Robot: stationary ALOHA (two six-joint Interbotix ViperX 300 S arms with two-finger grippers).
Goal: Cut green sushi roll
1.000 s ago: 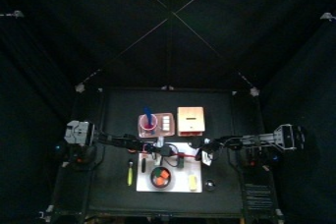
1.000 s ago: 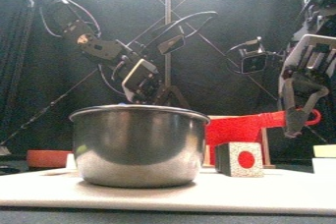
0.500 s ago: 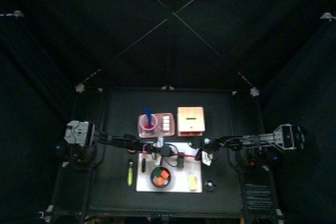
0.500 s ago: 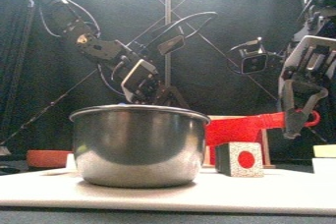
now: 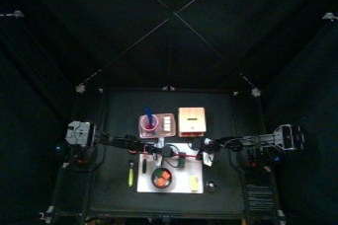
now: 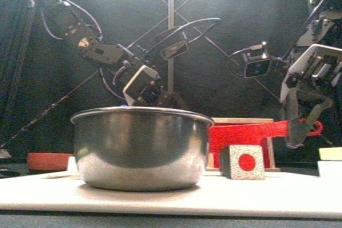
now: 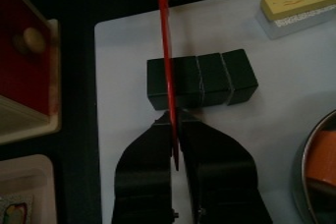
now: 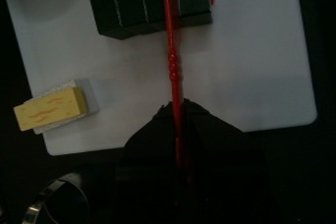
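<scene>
2 black arms with looping black cables and black fingers.

Both claws, left and right, clamp red blades, pointing down.

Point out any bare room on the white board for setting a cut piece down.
Free: the wide strip of board beside the green roll, out to its edge, and the patch between roll and yellow piece. Crowded: the roll itself, with a red blade crossing it, and the corner near the pot.
</scene>
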